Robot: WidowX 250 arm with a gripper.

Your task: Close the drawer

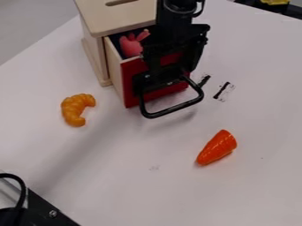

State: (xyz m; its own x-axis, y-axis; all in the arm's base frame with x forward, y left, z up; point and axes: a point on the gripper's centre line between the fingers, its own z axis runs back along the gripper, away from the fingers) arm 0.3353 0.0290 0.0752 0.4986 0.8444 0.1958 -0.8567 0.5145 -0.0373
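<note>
Currently, from my remote station, I see a wooden cabinet (100, 20) at the top of the view, with its drawer (131, 95) partly open. The drawer has a red front and pale wooden sides, and juts out toward the bottom of the view. Inside it lies 1 pink toy (131, 46). A black, loop-shaped handle (174, 109) sticks out from the red front.

My black gripper (171, 70) comes down from the top edge and hangs at the drawer front, above the handle. Its claw is spread, with red showing between its 2 sides; I cannot tell whether it touches the front.

On the white table (118, 185), an orange-yellow toy croissant (72, 106) lies to the left of the drawer. A bright orange carrot-shaped piece (218, 148) lies below and to the right, its narrow end pointing lower left. To the right of the drawer front are 2 black marks (222, 90). Black equipment (50, 212) and a curved cable (22, 194) occupy the lower left corner.
</note>
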